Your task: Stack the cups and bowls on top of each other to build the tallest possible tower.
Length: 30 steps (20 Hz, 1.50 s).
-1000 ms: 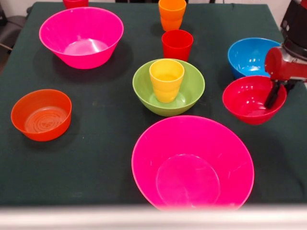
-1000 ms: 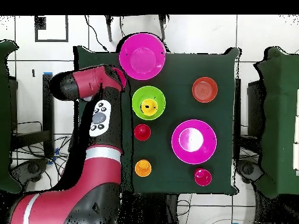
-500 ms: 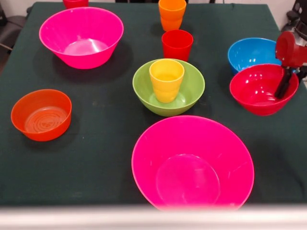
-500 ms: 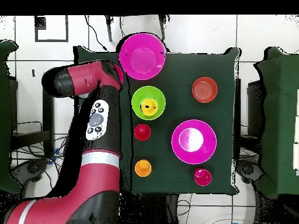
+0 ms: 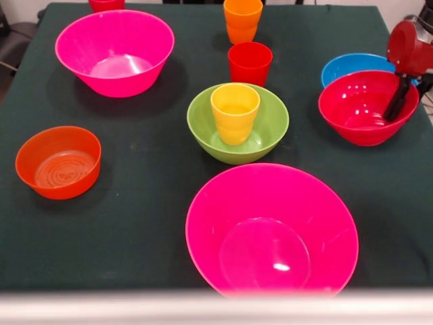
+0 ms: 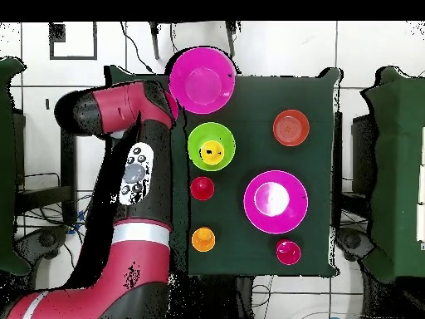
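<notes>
The gripper is at the table's right edge, one dark finger dipped inside the red bowl, and that bowl appears lifted, riding in front of the blue bowl. The finger is pressed to the inner wall near the rim, so it reads as pinched on the wall, though the outer finger is hidden and I can't be fully sure of the grip. The overhead view is no help, since the arm covers that side.

Centre table, the base is ready: a yellow cup stands upright inside the green bowl. Behind them stand a red cup and an orange cup, with a pink bowl far left, an orange bowl near left, and a second pink bowl up front.

This looks like the carry step: the red bowl going to the tower. Next move calls for travelling left, centring over the yellow cup, lowering level, then letting go gently, because a bowl on a narrow cup rim could easily tip.
</notes>
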Motion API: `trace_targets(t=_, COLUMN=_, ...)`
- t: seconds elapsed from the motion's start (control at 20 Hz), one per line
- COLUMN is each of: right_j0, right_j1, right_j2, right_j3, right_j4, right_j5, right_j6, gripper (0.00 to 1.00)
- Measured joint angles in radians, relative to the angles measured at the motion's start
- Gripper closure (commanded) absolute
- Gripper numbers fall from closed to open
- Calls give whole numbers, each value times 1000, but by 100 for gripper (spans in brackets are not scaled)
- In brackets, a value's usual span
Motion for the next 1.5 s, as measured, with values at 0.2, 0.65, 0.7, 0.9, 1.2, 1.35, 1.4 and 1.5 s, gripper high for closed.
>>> trace_targets(t=0.2, right_j0=0, right_j1=-1, right_j2=-9, right_j3=0, right_j4=-1, right_j5=7, right_j6=0, gripper=100)
trace_targets(t=0.65, right_j0=-1, right_j1=-8, right_j2=-19, right_j3=12, right_j4=-5, right_j5=7, right_j6=0, gripper=100)
trace_targets(t=0.7, right_j0=-2, right_j1=-10, right_j2=-19, right_j3=16, right_j4=-5, right_j5=7, right_j6=0, gripper=100)
trace_targets(t=0.9, right_j0=-13, right_j1=-24, right_j2=-19, right_j3=43, right_j4=-7, right_j5=7, right_j6=0, gripper=100)
trace_targets(t=1.2, right_j0=-37, right_j1=-30, right_j2=-19, right_j3=67, right_j4=-11, right_j5=7, right_j6=0, gripper=100)
trace_targets(t=1.35, right_j0=-55, right_j1=-36, right_j2=-19, right_j3=80, right_j4=-20, right_j5=7, right_j6=0, gripper=100)
trace_targets(t=1.4, right_j0=-62, right_j1=-39, right_j2=-19, right_j3=86, right_j4=-23, right_j5=7, right_j6=0, gripper=100)
trace_targets(t=1.5, right_j0=-76, right_j1=-45, right_j2=-19, right_j3=97, right_j4=-29, right_j5=7, right_j6=0, gripper=100)
